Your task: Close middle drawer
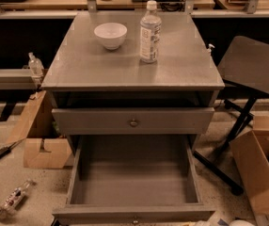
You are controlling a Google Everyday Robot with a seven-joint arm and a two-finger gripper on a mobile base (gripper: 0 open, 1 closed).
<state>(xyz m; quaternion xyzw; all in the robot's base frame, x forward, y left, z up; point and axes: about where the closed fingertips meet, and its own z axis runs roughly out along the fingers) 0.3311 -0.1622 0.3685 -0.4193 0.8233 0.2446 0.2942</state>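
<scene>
The grey wooden cabinet (134, 74) fills the middle of the camera view. Its middle drawer (134, 178) is pulled far out toward the camera, and its plain grey box is empty. The drawer's front edge (134, 214) lies at the bottom of the frame, with only the top of its brass knob (135, 221) showing. Above it, the uppermost drawer (133, 121) with a round brass knob stands slightly out from the cabinet. The lowest drawer is hidden below. My gripper is out of view.
A white bowl (110, 34) and a clear water bottle (149, 32) stand on the cabinet top. A black stand (254, 74) and an open cardboard box (261, 173) are at the right. A cardboard box (40, 135) and a bottle on the floor (14, 197) are at the left.
</scene>
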